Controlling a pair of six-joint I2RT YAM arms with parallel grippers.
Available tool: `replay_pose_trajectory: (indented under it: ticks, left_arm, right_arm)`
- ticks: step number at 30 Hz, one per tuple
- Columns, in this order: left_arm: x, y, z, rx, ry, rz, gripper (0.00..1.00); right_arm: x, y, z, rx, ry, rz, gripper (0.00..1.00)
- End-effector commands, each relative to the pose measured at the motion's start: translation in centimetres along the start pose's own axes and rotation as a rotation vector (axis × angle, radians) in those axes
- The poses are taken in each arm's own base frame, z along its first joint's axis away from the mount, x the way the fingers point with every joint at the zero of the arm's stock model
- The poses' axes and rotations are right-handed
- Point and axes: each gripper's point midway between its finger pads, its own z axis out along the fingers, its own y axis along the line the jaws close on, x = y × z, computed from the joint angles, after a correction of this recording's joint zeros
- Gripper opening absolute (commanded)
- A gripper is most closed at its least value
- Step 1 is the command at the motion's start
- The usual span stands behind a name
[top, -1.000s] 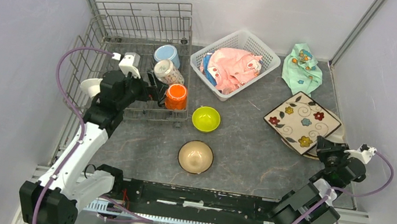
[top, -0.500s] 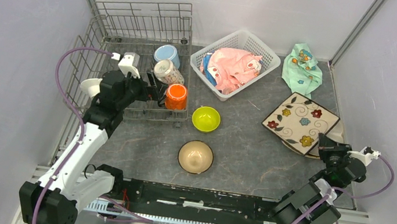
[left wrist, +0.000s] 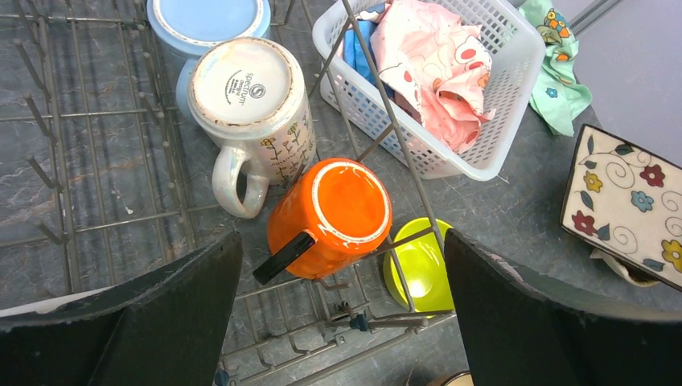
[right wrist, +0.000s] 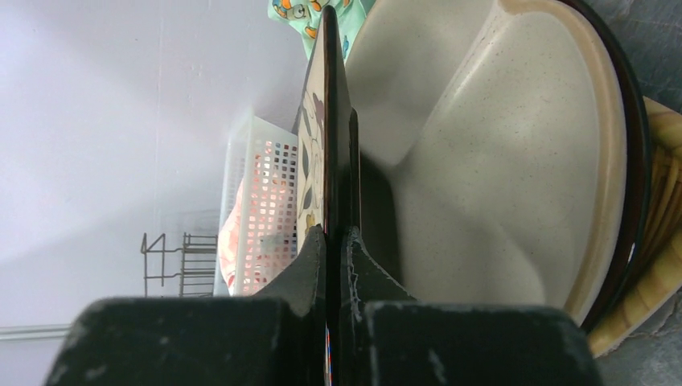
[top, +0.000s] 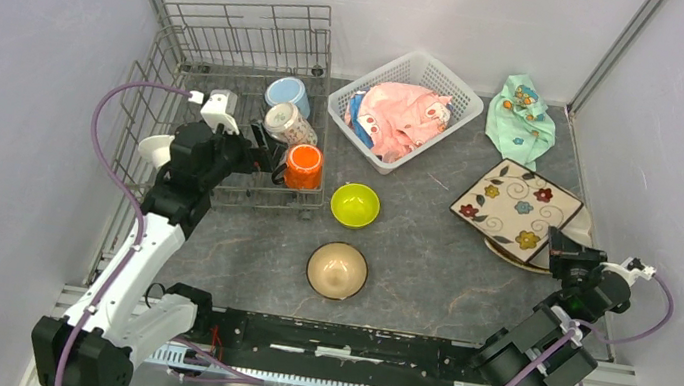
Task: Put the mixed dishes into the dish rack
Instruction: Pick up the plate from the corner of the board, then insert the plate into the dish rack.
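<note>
The dish rack [top: 239, 37] stands at the back left and holds three upturned mugs: light-blue [top: 288, 94], white patterned [top: 289, 125] and orange [top: 303, 166]. My left gripper [top: 262, 157] hangs open over the rack floor beside the orange mug [left wrist: 338, 213], touching nothing. A lime-green bowl [top: 354, 205] and a tan bowl [top: 337, 270] sit on the table. My right gripper [right wrist: 336, 233] is shut on the near corner of the flowered square plate [top: 516, 205], seen edge-on [right wrist: 328, 121] and tilted up off the cream divided plate [right wrist: 482, 161].
A white lattice basket [top: 453, 93] with a pink cloth [top: 399, 115] stands behind the bowls. A mint-green cloth [top: 522, 117] lies at the back right. A white dish edge [top: 154, 149] shows in the rack beside my left arm. A wicker basket lies under the cream plate.
My right gripper has closed on the square plate's corner, and the plate has tipped up and shifted slightly left. The left arm has not moved.
</note>
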Motion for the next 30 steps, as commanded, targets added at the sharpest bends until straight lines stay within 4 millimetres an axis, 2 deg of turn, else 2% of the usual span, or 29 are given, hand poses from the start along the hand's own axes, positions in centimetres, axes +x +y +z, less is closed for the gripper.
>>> replay_pose_trajectory:
  ticks: [1, 10, 17, 24, 30]
  left_arm:
    - [-1.4, -0.2, -0.4, -0.001, -0.053, 0.028, 1.00]
    - [-1.3, 0.3, -0.2, -0.027, -0.048, 0.025, 1.00]
    - [-1.5, -0.1, -0.1, -0.011, -0.041, 0.018, 1.00]
    - [-3.2, -2.4, -0.3, 0.082, -0.054, 0.010, 1.00]
    - [-4.1, -6.2, 0.2, 0.238, -0.027, 0.099, 1.00]
  right_arm:
    - [-3.1, 7.6, -0.3, -0.251, -0.057, -0.032, 0.00]
    - [-3.0, 9.2, -0.7, -0.297, -0.046, -0.009, 0.00]
    - [-3.0, 11.2, -0.9, -0.346, -0.037, 0.002, 0.00]
    - [-2.4, 14.4, -0.7, -0.394, -0.004, 0.020, 0.00]
    - [-0.3, 17.8, -0.3, -0.451, 0.064, 0.064, 0.00]
